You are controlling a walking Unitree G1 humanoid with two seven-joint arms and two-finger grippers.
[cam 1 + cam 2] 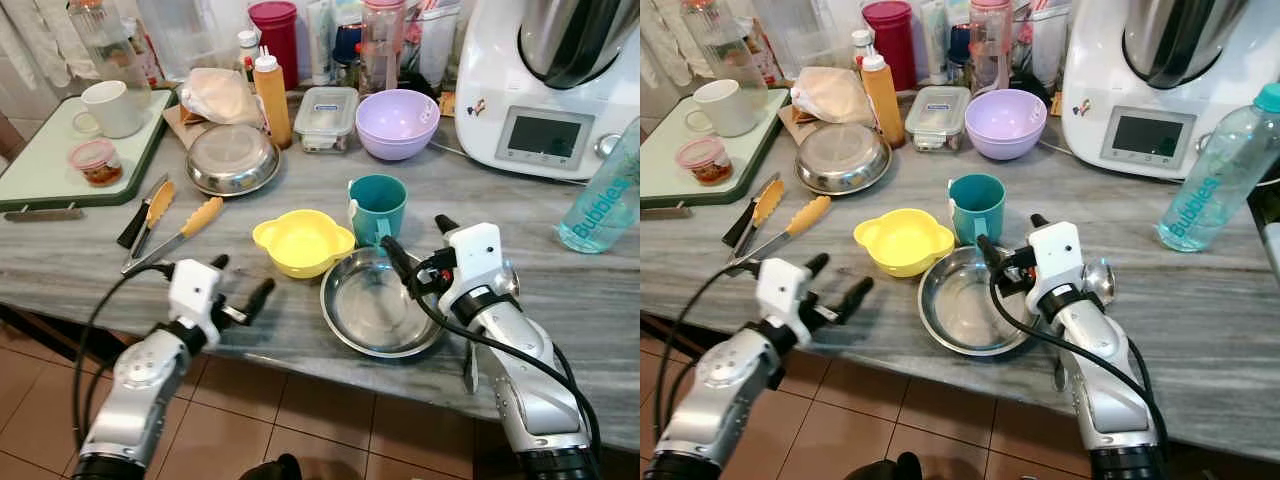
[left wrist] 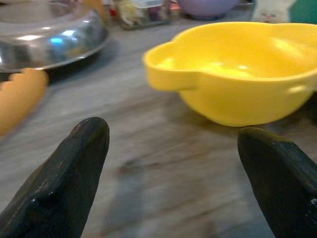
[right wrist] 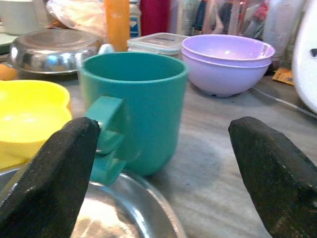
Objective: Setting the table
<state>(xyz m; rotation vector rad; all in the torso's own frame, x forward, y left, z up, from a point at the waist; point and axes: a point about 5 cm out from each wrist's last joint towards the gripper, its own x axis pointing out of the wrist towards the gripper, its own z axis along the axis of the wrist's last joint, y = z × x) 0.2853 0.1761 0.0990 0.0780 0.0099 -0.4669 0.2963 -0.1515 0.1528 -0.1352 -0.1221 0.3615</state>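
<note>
Left hand (image 1: 240,280) hovered wide open, empty, just short of yellow bowl (image 1: 302,241) on tabletop (image 1: 560,290). Right hand (image 1: 420,245), equally open and empty, sat above steel plate (image 1: 375,310), facing teal mug (image 1: 377,207).

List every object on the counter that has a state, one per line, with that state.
teal mug: upright, empty
yellow bowl: upright, empty
steel plate: right way up, empty
second steel plate: upside down
purple bowls: stacked
clear container: lidded
left gripper: open
right gripper: open
</note>
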